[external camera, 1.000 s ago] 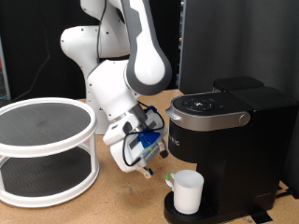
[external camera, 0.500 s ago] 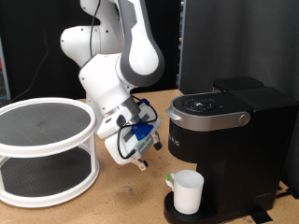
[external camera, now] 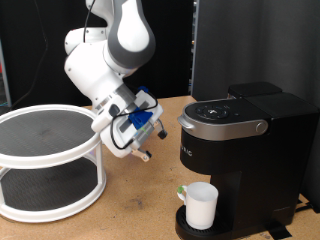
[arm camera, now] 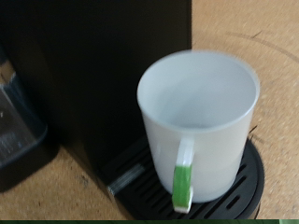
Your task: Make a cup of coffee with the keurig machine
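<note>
The small white cylindrical cup (external camera: 201, 206) with a green-edged handle (arm camera: 184, 177) stands upright and empty on the round black drip base (arm camera: 238, 191) of the large boxy black keurig machine (external camera: 243, 160), lid down. It looks light, rigid and smooth-walled; the handle or rim offers the surest hold. The tool (external camera: 141, 152) hangs clear at about ten o'clock from the cup, holding nothing; its fingers are spread wide. The wooden counter (external camera: 140, 205) lies open between them; a white two-tier round shelf (external camera: 48, 160) bounds nine o'clock.
</note>
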